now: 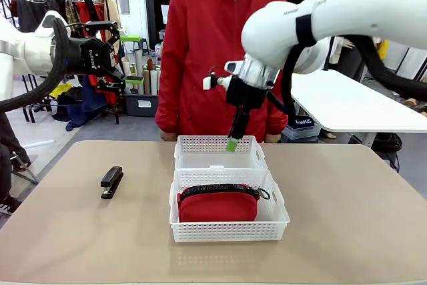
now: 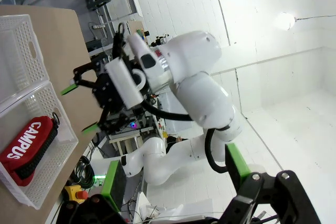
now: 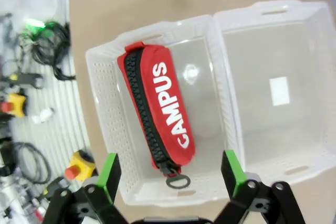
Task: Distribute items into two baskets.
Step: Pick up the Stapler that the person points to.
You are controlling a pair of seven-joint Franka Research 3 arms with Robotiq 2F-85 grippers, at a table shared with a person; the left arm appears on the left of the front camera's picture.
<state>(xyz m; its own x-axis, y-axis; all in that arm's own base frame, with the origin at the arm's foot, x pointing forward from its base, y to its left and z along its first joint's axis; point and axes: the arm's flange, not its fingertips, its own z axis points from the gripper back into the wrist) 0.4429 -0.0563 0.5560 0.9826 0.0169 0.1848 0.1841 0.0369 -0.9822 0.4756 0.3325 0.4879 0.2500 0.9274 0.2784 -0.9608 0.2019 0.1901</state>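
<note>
Red pouch point(image 1: 217, 205) is lying in the near basket point(image 1: 280, 221); the stapler point(image 1: 111, 181) is waiting on the tabletop point(image 1: 347, 218), well left. The right pincer point(image 1: 232, 143), above the far basket point(image 1: 200, 145), and the left pincer point(image 1: 117, 58) are both hanging released. Straddling the stapler's narrow sides squarely before clenching is advisable.

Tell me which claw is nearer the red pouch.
Right. The right claw hangs open above the baskets, well above the red pouch; the left claw is raised far out to the left, well away.
</note>
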